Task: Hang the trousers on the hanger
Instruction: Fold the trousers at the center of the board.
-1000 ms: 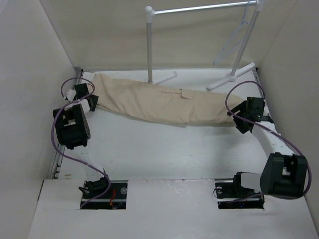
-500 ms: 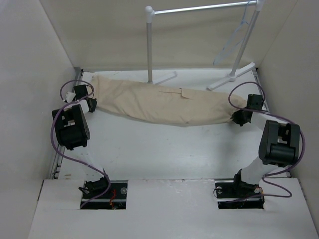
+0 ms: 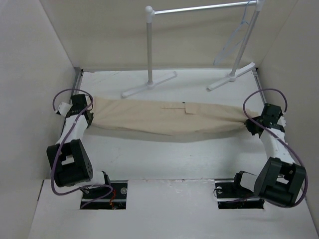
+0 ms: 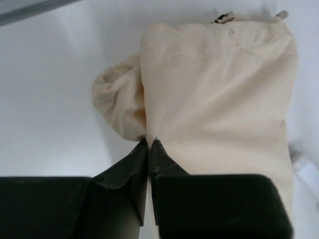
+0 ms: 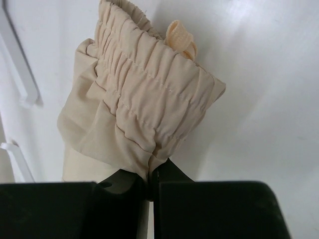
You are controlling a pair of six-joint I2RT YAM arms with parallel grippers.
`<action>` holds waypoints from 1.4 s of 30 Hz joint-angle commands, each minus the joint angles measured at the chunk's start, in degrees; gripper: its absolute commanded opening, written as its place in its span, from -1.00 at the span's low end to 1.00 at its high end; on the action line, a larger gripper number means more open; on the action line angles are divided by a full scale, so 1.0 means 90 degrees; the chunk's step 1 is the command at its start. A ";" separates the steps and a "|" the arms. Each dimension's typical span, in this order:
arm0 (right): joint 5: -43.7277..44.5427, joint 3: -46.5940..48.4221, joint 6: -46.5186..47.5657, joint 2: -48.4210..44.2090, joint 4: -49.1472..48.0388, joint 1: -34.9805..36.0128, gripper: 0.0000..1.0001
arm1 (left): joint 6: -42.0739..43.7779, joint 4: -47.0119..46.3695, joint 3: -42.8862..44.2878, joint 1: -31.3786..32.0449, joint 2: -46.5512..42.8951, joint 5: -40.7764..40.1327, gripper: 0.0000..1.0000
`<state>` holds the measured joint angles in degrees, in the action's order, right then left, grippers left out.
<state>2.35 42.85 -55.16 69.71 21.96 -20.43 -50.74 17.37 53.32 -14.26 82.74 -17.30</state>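
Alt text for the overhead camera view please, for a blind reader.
Beige trousers are held stretched left to right across a white table, the left gripper and right gripper each shut on one end. Behind, a wire hanger hangs on a white rack.

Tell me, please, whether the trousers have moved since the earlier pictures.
Yes. The trousers have shifted down the top view, off the rack's left foot they partly covered.

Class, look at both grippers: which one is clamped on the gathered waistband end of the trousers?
The right gripper: its jaws are shut on the gathered elastic waistband of the trousers. The left gripper pinches the plain, smooth leg end.
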 commanded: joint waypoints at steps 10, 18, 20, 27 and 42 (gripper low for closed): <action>0.0509 -0.0730 0.0356 -0.1934 0.1357 -0.0343 0.42 | 0.0101 0.1986 -0.1882 -0.0364 -0.2579 -0.1417 0.08; 0.1224 -0.0434 0.0407 -0.2308 0.1663 -0.0225 0.76 | -0.0318 0.1792 -0.1217 0.1576 -0.3548 -0.0862 0.46; 0.0951 -0.0619 0.0347 -0.2083 0.1478 -0.0459 0.74 | -0.0446 0.1481 -0.1314 0.2191 -0.3588 -0.0677 0.44; 0.0062 -0.0894 0.0308 -0.0717 0.0404 -0.0626 0.69 | -0.0505 0.0649 -0.1656 0.3678 -0.3510 -0.0441 0.40; -0.0087 -0.0611 -0.0259 0.0089 -0.0301 -0.0743 -0.69 | -0.0339 0.0629 -0.1852 0.3562 -0.3783 -0.0148 0.36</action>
<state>0.25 35.09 -57.82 75.50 21.56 -26.00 -54.28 23.70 35.68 18.20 50.13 -18.74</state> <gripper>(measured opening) 0.178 0.687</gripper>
